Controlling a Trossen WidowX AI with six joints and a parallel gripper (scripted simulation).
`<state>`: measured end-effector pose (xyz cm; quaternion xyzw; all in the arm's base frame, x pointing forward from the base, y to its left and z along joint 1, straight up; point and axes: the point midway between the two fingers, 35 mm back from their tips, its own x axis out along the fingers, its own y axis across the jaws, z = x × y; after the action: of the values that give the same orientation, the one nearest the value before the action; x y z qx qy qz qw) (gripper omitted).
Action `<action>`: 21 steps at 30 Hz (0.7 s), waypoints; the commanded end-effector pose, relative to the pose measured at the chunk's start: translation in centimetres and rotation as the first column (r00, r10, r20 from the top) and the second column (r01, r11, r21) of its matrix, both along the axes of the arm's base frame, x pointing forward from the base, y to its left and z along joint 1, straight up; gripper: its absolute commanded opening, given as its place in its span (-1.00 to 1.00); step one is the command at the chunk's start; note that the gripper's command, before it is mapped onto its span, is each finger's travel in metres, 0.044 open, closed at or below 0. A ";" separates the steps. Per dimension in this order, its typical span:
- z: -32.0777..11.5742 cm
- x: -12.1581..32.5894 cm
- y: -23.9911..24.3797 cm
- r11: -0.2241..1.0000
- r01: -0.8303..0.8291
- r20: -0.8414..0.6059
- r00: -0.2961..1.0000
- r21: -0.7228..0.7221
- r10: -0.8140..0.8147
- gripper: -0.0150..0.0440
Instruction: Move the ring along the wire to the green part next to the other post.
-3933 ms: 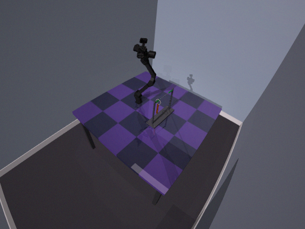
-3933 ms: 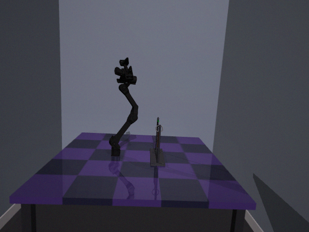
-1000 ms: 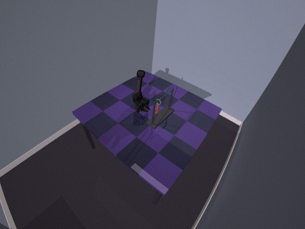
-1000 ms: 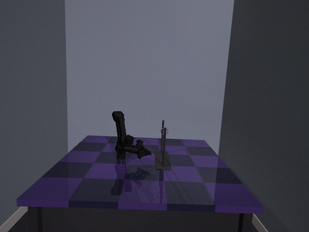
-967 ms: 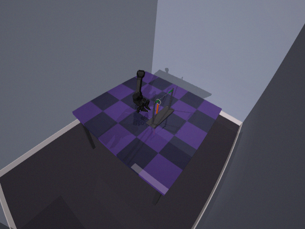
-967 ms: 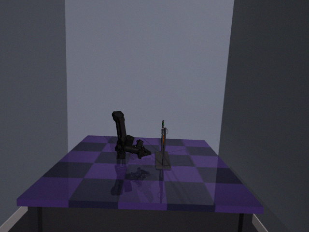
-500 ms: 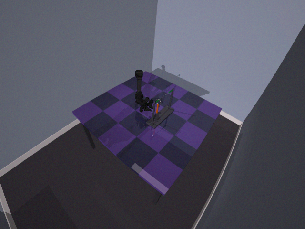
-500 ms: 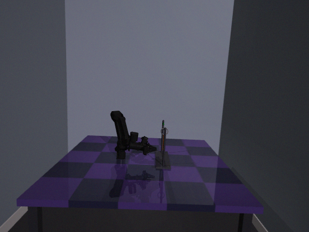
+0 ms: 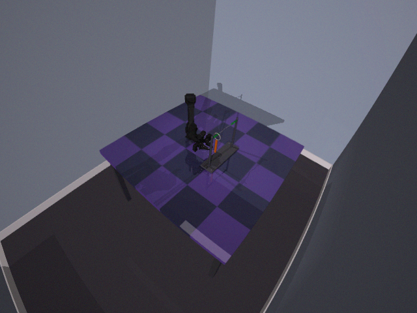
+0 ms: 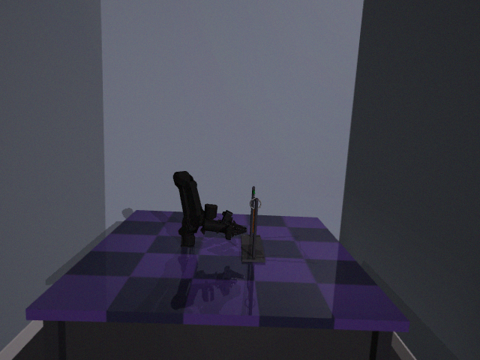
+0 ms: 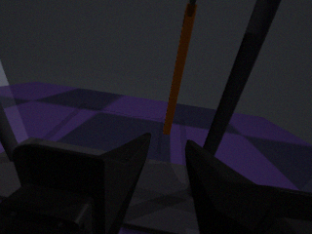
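Observation:
The ring [image 9: 220,136] [image 10: 250,203] hangs around the wire at the green part [image 9: 215,135] beside the nearer post [image 9: 210,154] [image 11: 239,83]. Its orange handle [image 9: 215,145] [image 10: 253,221] [image 11: 177,70] points down. The thin grey wire [image 9: 225,128] runs to the other green part [image 9: 234,122] beside the farther post [image 9: 233,134]. My gripper [image 9: 209,147] [image 10: 245,229] [image 11: 168,140] is open and empty, on the arm's side of the stand. In the wrist view the handle's lower end shows beyond the gap between the fingertips, slightly above them. The ring is outside the wrist view.
The stand's dark base plate [image 9: 223,158] [image 10: 253,260] lies on the purple and dark checked table [image 9: 232,220] [image 10: 220,319], below the wire. In the wrist view the nearer post rises just right of the fingers, and the other post [image 11: 6,133] is at the left edge.

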<state>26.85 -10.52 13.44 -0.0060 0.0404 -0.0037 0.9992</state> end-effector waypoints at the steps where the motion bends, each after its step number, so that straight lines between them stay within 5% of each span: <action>1: 0.3 0.7 -0.2 1.000 0.003 0.006 1.000 0.001 -0.003 0.05; 21: 0.2 3.7 -0.3 1.000 0.003 0.009 1.000 0.001 -0.003 0.05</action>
<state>29.87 -10.78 13.51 -0.0063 0.0392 -0.0037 0.9992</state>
